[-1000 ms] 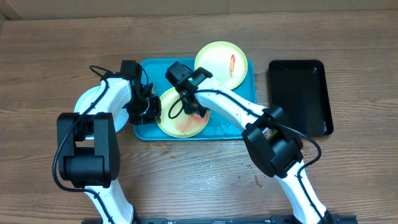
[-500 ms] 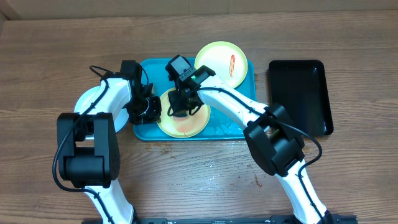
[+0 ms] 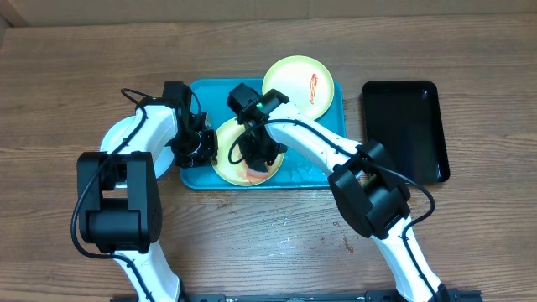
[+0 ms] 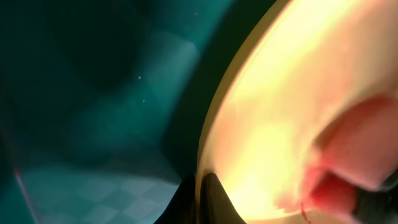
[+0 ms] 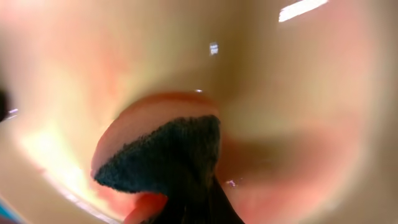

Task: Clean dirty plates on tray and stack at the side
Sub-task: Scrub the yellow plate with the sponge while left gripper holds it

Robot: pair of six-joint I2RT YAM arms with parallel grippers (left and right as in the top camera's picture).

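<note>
No legible text anywhere

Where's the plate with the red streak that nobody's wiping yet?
In the overhead view, that yellow-green plate sits at the teal tray's far right corner, overhanging its rim. It is left of the black tray and beyond the plate being wiped.

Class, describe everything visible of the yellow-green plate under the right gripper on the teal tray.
The plate is round, yellow-green and glossy like plastic, with a raised rim. It lies in the tray near its front edge. Orange-red sauce smears its middle. The left gripper pinches its left rim, and the right gripper presses a dark-faced sponge onto its surface.
</note>
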